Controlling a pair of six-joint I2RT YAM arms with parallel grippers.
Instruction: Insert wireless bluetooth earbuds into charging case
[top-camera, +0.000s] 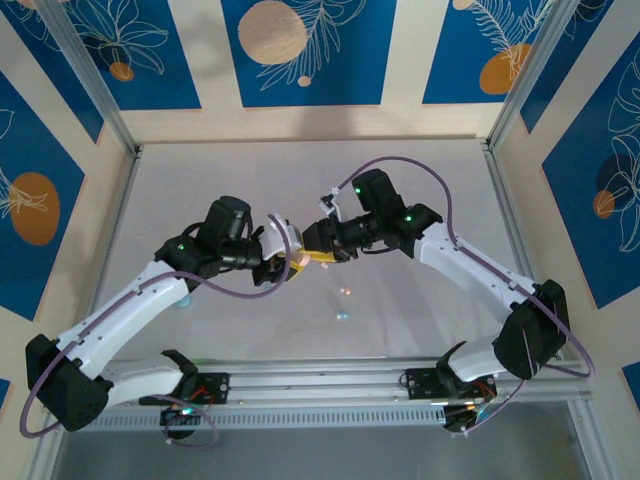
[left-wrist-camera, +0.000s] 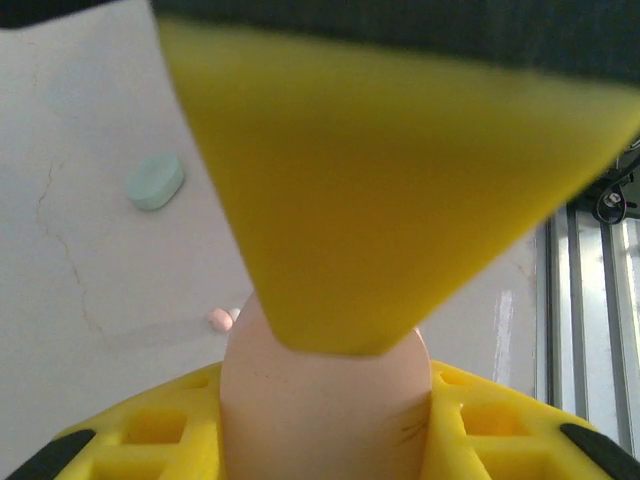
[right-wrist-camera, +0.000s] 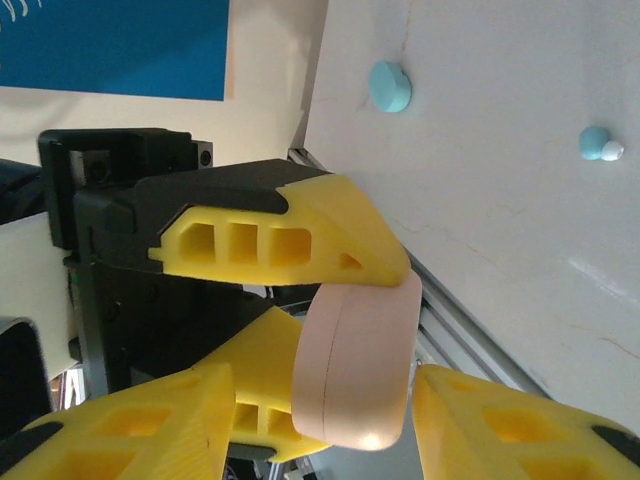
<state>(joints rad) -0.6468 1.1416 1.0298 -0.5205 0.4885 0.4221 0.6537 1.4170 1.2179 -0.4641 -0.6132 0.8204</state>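
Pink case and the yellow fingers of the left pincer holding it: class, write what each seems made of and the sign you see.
Pink case: probably hard moulded plastic with a smooth satin finish; it has a soft sheen and a fine seam round its edge. Left pincer's yellow fingers: likely matte plastic or firm rubber, which one is unclear; the surface is dull and even, with open cells cut through.

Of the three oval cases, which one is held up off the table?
The pink case, clamped in the left gripper above the table. The mint green case and the light blue case both lie flat on the table, untouched.
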